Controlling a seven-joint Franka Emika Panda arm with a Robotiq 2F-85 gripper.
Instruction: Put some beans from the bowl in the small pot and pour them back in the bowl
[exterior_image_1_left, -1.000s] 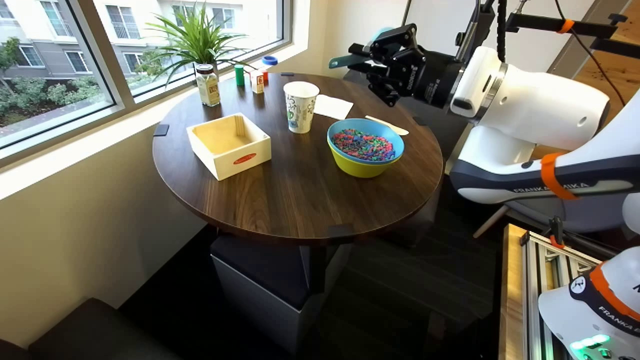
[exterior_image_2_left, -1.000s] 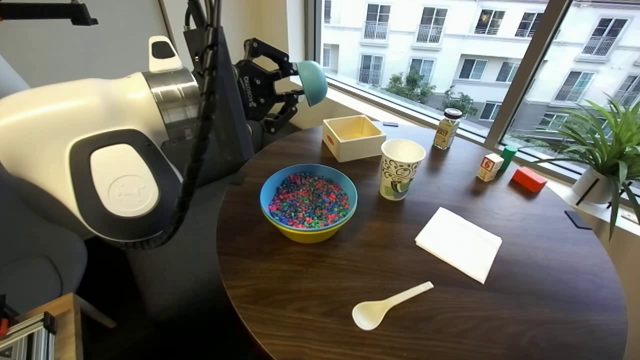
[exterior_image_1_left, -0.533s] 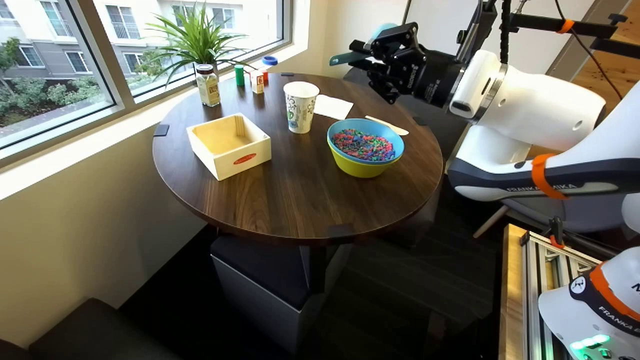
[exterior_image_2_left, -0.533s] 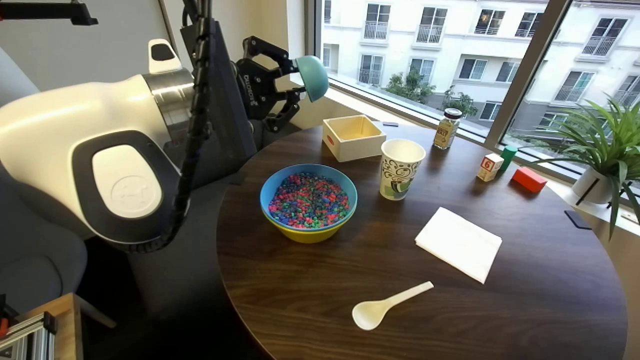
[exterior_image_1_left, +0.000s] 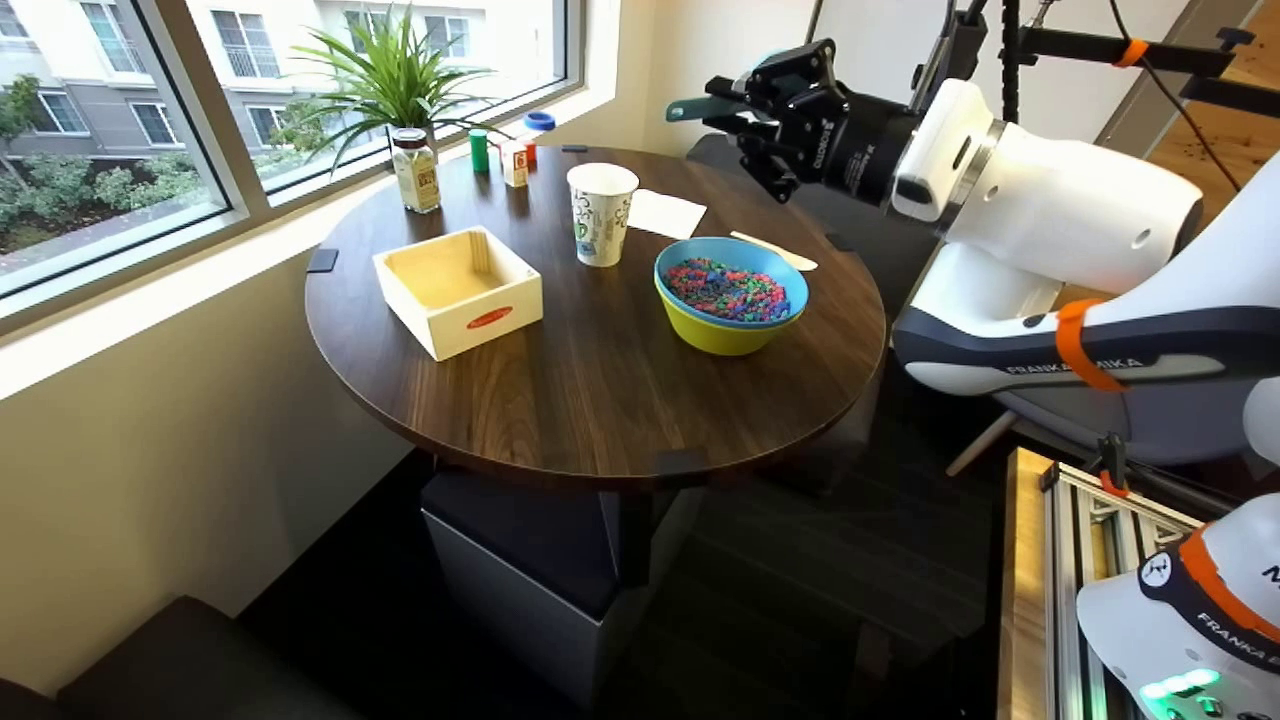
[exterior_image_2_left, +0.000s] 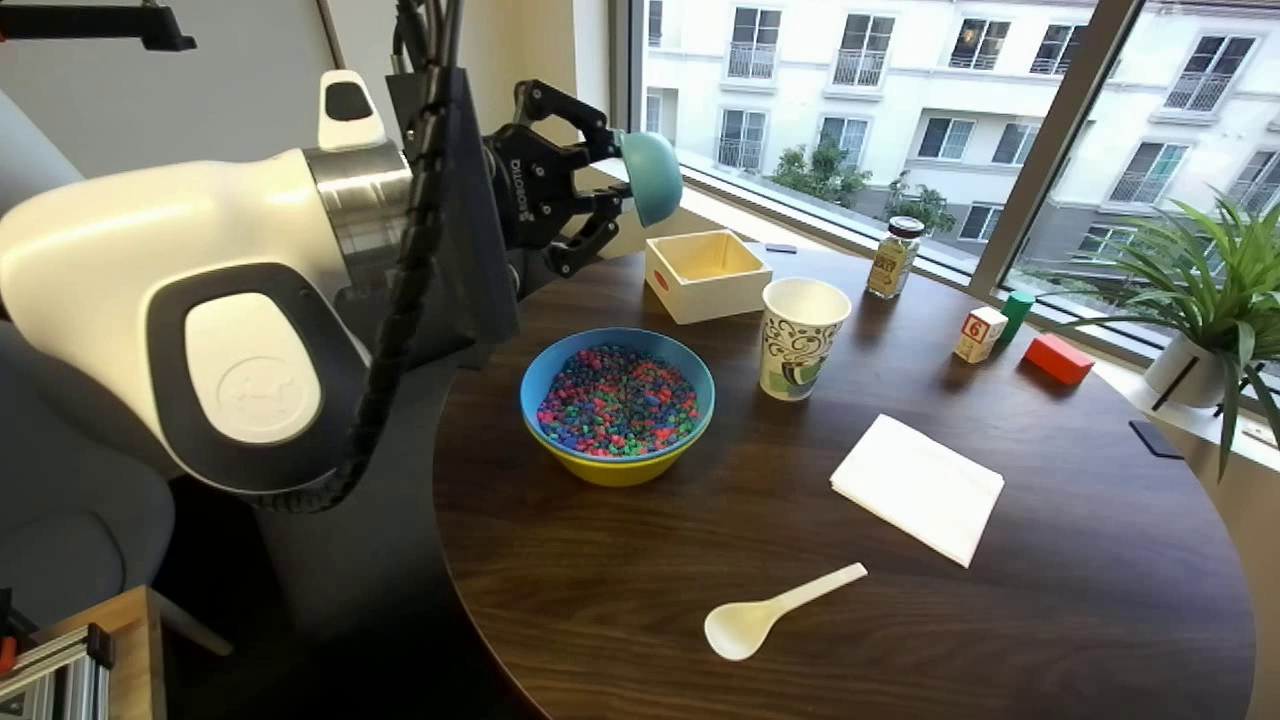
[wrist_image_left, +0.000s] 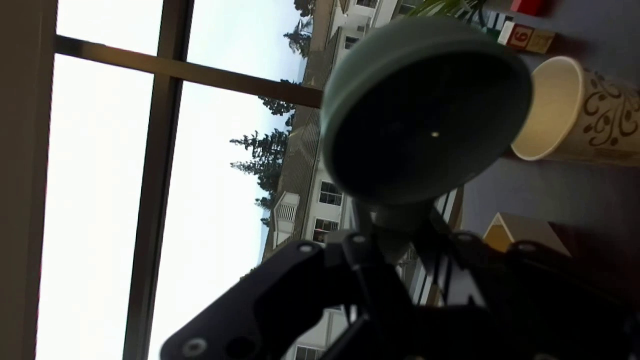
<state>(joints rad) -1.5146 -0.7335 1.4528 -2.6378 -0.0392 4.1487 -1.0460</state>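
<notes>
Shifted right vs. earlier in an exterior view: gripper clamped on small pot; pot's dark inside, wrist view only; bowl w/ beans, both exterior views.

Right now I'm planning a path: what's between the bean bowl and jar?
The patterned cup stands between the bean bowl and jar in both exterior views.

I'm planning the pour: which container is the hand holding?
The small teal pot, held in midair; the bowl, patterned cup, wooden box and glass jar stand on the table.
</notes>
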